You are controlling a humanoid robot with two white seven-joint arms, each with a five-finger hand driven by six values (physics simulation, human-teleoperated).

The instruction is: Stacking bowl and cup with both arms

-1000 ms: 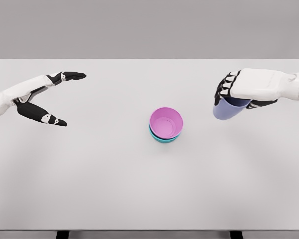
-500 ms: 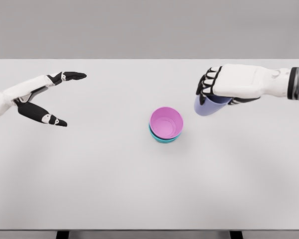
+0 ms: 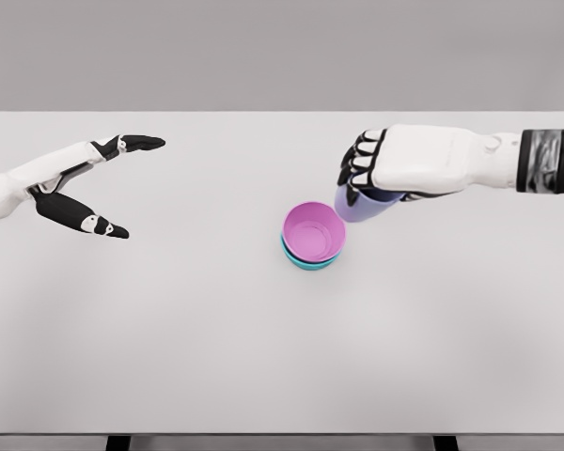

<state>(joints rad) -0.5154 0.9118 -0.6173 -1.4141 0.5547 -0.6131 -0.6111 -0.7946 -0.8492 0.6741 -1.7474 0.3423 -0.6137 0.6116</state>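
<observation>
Part of the stack is already made — a pink bowl [image 3: 313, 230] sits nested in a teal bowl [image 3: 306, 263] at the middle of the white table [image 3: 263, 357]. The right hand [image 3: 395, 164] grips a lavender cup [image 3: 362, 204] from above, just beside the pink rim; placing it inside appears to remain. The left hand [image 3: 75, 188] rests well apart — fingers spread, empty.

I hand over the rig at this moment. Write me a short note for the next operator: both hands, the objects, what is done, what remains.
Right hand: shut on the lavender cup, held above the table, just right of the stack.
Left hand: open, holding nothing, at the far left.
Done: pink cup sits inside the teal bowl at the table's centre.
Left: bring the lavender cup over the pink cup, lower it in, release.
</observation>
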